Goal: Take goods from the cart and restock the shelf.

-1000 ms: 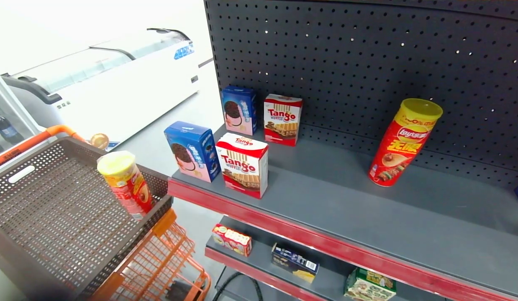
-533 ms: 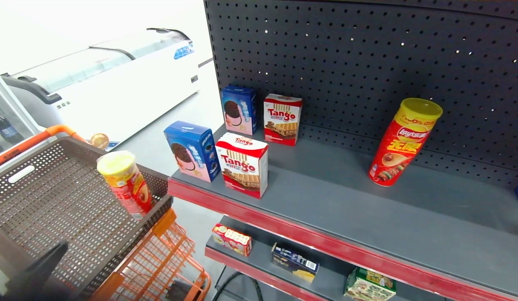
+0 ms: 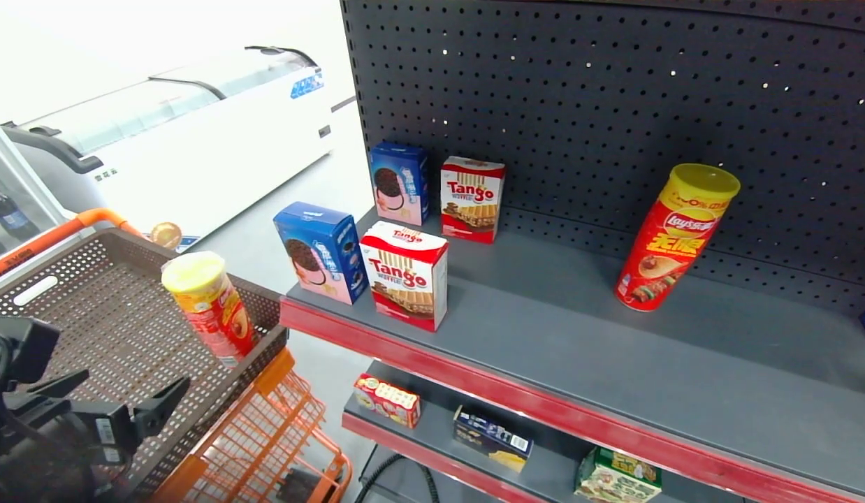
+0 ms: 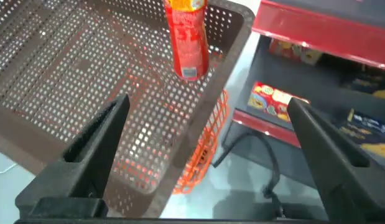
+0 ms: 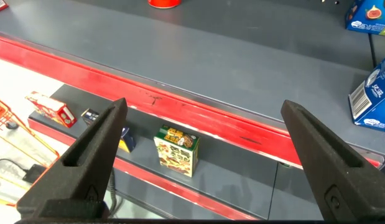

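Observation:
A red chips can with a yellow lid [image 3: 209, 307] stands upright in the brown perforated cart basket [image 3: 90, 314], near its corner closest to the shelf. The same can [image 4: 187, 37] appears ahead of my left gripper [image 4: 209, 104], which is open and empty above the basket's near part [image 4: 68, 74]. In the head view that left gripper [image 3: 114, 397] hangs at the lower left, short of the can. A matching can [image 3: 673, 237] stands on the grey shelf [image 3: 544, 335]. My right gripper [image 5: 204, 107] is open and empty in front of the shelf's red edge [image 5: 198, 109].
Blue cookie boxes [image 3: 321, 251] and wafer boxes [image 3: 404, 274] stand at the shelf's left end. Small packs [image 3: 387, 399] lie on the lower shelf. A white chest freezer [image 3: 195, 133] stands behind the orange cart [image 3: 265, 433]. The shelf between the boxes and the can is bare.
My left gripper has come down into the head view at the lower left and moved forward over the basket. The cans and boxes have not moved.

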### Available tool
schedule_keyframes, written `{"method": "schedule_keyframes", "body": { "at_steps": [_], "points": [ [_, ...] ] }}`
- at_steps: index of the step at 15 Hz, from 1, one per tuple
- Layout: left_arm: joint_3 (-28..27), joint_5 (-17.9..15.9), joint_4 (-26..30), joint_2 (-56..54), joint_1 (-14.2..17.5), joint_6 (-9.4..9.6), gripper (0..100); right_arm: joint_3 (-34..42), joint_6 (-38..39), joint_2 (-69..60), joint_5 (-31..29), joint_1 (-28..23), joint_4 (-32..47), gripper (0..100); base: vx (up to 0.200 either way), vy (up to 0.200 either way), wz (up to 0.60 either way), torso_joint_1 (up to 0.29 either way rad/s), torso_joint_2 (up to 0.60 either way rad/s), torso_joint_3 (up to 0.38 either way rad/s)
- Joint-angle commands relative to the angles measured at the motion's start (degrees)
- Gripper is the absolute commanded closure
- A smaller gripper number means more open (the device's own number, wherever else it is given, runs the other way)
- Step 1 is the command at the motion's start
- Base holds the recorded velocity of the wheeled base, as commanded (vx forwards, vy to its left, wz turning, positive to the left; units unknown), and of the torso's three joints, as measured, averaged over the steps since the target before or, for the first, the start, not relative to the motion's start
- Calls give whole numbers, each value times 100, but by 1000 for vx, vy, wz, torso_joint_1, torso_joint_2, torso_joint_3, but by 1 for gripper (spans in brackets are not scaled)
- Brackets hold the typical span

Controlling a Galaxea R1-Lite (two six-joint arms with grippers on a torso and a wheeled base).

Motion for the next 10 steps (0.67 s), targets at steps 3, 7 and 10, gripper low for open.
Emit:
{"method": "schedule_keyframes", "body": {
  "at_steps": [3,7,10],
  "points": [
    [-45,12,-2213,2199,75,15,0,0,-2,7,4,2,0,0,0,0,0,0,0,0],
    [-607,30,-3707,3675,409,437,0,0,-2,7,4,2,0,0,0,0,0,0,0,0],
    [-1100,39,-4173,4396,461,437,0,0,-2,7,4,2,0,0,0,0,0,0,0,0]
  ]
}}
